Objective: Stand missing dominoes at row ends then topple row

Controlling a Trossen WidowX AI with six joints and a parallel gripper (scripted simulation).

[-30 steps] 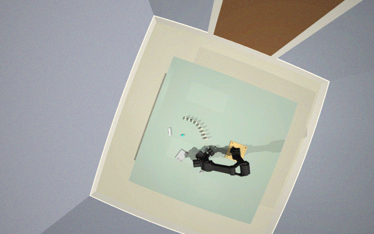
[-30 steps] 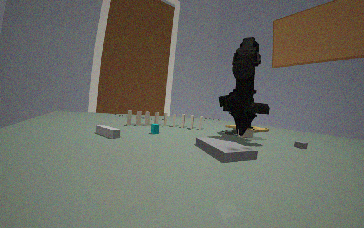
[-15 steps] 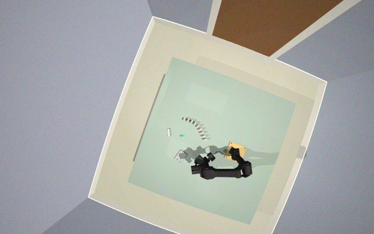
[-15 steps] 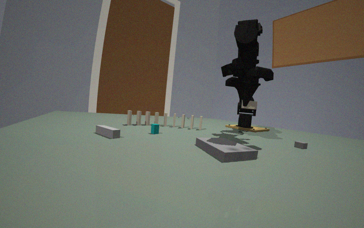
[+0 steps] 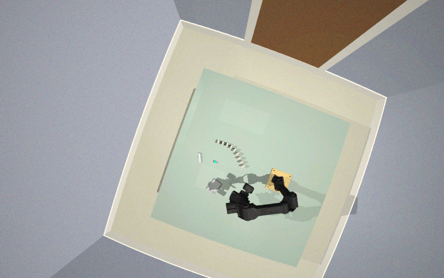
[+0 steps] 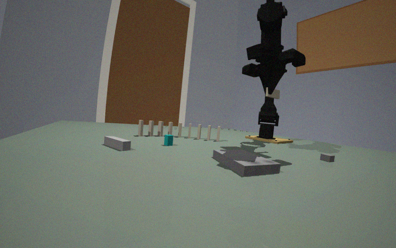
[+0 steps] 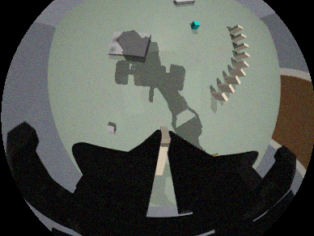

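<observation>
Beyond the green surface (image 5: 183, 196) (image 6: 175, 198) (image 7: 93, 93) stands a brown door (image 5: 304, 26) (image 6: 149, 64) (image 7: 295, 113).

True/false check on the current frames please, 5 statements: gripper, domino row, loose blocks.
1. The gripper is shut on a domino. True.
2. The held domino rests on the table. False: it is up in the air.
3. The domino row is curved. True.
4. The teal block lies on the flat gray slab. False: it stands apart from it, on the table.
5. The row has toppled. False: its dominoes are upright.
</observation>
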